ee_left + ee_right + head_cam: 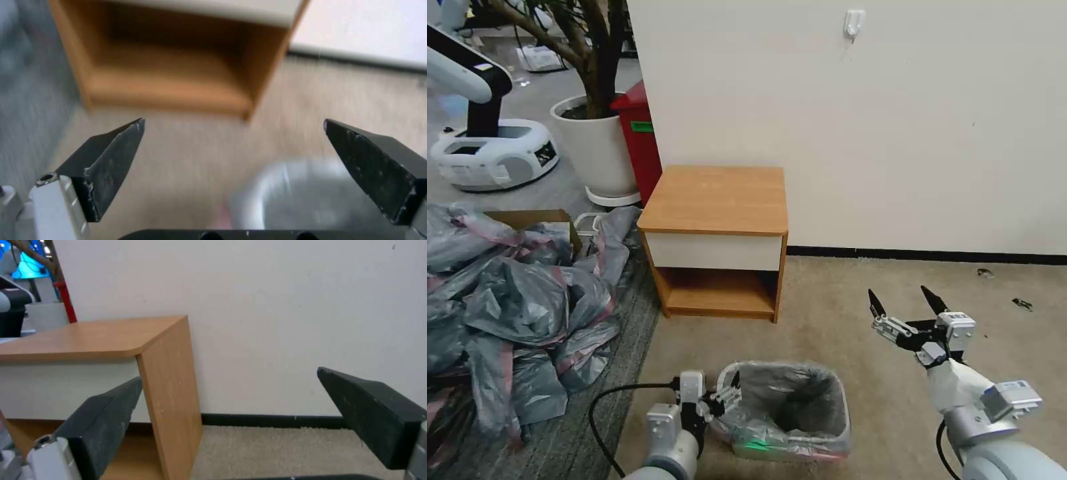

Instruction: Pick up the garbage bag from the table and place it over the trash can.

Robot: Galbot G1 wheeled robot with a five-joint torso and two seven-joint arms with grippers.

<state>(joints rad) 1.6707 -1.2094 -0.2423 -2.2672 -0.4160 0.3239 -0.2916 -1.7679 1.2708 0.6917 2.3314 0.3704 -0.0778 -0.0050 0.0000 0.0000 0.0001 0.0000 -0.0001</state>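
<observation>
The garbage bag (774, 385), grey and crinkly with a pink band, lines the trash can (800, 451) on the carpet in front of the table (717, 197); its edge is draped over the rim. My left gripper (728, 395) hovers open beside the can's left rim, touching nothing. In the left wrist view the left gripper (233, 122) has nothing between its fingers, with the bag (302, 196) blurred below and the table's lower shelf (169, 90) ahead. My right gripper (899, 293) hangs open above the carpet right of the can. The right wrist view has that gripper (229, 375) facing the wall right of the table.
A heap of grey-pink bags (514, 300) and a cardboard box (527, 217) cover the floor at left. Behind them stand a white plant pot (597, 143), a red bin (640, 140) and another robot (487, 133). Open carpet (854, 287) lies right of the table.
</observation>
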